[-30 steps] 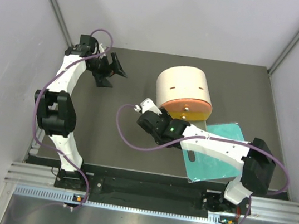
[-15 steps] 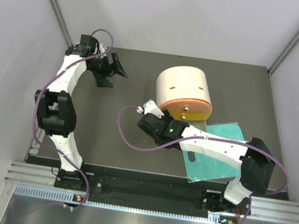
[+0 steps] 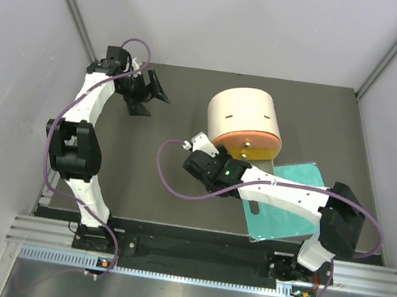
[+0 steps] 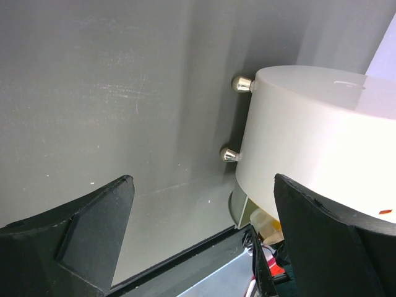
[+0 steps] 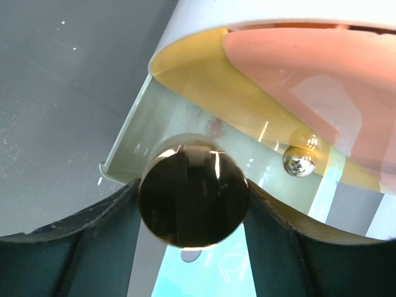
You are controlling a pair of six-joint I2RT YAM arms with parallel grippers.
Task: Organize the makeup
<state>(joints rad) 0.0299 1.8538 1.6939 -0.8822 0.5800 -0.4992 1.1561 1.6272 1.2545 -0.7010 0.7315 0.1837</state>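
We see a bottle or jar with a shiny, mirror-like gold cap, grasped between the jaws of the right gripper (image 5: 193,207). It hangs just in front of a pale translucent drawer (image 5: 139,139) pulled out from the cream-and-orange cylindrical box (image 3: 244,118). The container looks light, stiff and slippery, so we judge the sides the safest hold. Nothing lies in the part of the drawer that shows; the box interior is hidden. A teal board (image 3: 290,211) lies beneath the arm. The left gripper (image 4: 202,185) hangs spread wide and empty, well apart. No other makeup is visible.
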